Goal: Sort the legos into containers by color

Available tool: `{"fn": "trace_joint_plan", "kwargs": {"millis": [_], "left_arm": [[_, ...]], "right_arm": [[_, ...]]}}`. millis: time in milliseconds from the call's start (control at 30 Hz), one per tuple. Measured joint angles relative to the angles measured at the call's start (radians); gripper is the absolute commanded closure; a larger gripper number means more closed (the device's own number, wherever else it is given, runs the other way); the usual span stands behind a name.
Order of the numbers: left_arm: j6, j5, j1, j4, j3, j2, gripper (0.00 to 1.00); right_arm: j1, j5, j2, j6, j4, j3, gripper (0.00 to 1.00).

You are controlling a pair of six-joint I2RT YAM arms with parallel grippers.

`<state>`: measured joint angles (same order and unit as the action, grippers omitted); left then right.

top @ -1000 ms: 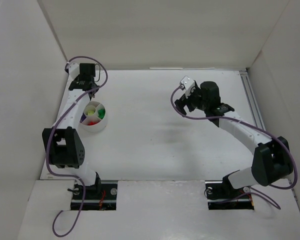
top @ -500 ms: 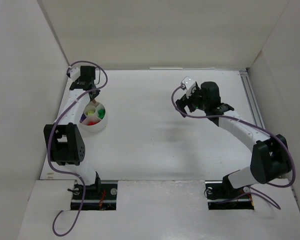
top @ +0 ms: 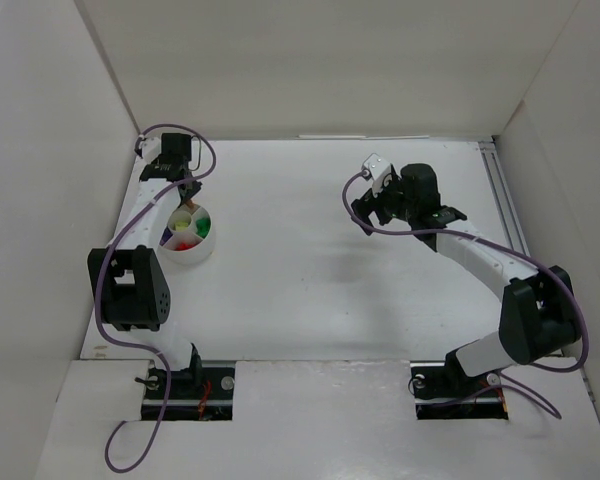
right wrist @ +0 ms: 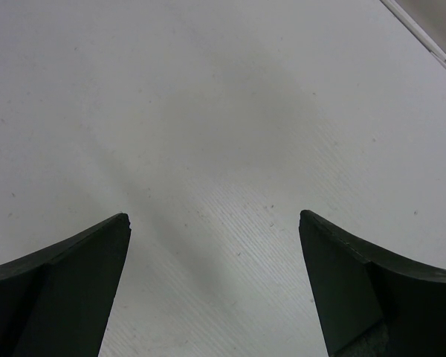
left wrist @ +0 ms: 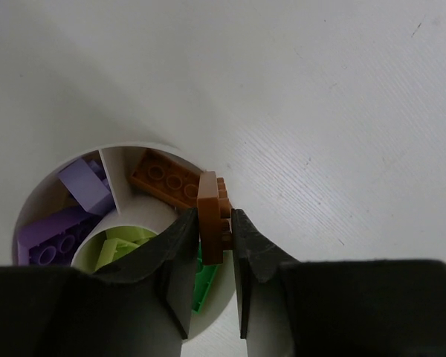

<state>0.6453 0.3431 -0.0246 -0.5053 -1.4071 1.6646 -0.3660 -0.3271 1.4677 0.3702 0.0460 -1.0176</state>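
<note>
A round white cup (top: 186,238) with inner dividers stands at the left of the table. In the left wrist view its rim (left wrist: 145,146) frames purple legos (left wrist: 82,187), an orange-brown lego (left wrist: 167,180), pale green legos (left wrist: 123,244) in the middle and a green lego (left wrist: 205,282). My left gripper (left wrist: 212,215) is shut on another orange-brown lego (left wrist: 209,195), held on edge over the cup's right rim, beside the orange-brown compartment. In the top view it (top: 183,192) hangs over the cup's far side. My right gripper (right wrist: 214,219) is open and empty over bare table; the top view shows it (top: 365,212) at the centre right.
White walls close the table on the left, back and right. A metal rail (top: 504,205) runs along the right edge. I see no loose legos on the table in any view.
The left wrist has come down slightly above the cup. The right arm has hardly moved.
</note>
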Motion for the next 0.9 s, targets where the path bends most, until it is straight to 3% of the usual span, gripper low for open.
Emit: {"fn": "trace_joint_plan", "kwargs": {"millis": [333,433,467,600,633,700,900], "left_arm": [[-0.009,-0.022,0.000,-0.001,0.000,-0.005,0.67],[-0.011,-0.026,0.000,-0.001,0.000,-0.021,0.58],[-0.011,-0.027,0.000,-0.002,0.000,-0.028,0.55],[-0.027,-0.039,-0.004,0.003,0.001,-0.075,0.25],[-0.033,-0.040,-0.009,0.012,0.006,-0.093,0.11],[-0.045,-0.026,-0.033,0.040,0.036,-0.154,0.01],[-0.088,-0.019,-0.200,0.204,0.234,-0.475,0.01]], "right_arm": [[0.000,-0.007,0.000,0.000,0.000,0.000,0.00],[0.000,-0.007,0.000,0.000,0.000,0.000,0.00],[0.000,-0.007,0.000,0.000,0.000,0.000,0.00],[0.000,-0.007,-0.001,-0.004,0.001,0.002,0.00],[0.000,-0.006,-0.003,-0.007,0.002,0.004,0.00],[0.004,0.000,-0.020,-0.010,0.003,0.018,0.00],[0.034,0.081,-0.151,-0.052,0.013,0.085,0.00]]}}
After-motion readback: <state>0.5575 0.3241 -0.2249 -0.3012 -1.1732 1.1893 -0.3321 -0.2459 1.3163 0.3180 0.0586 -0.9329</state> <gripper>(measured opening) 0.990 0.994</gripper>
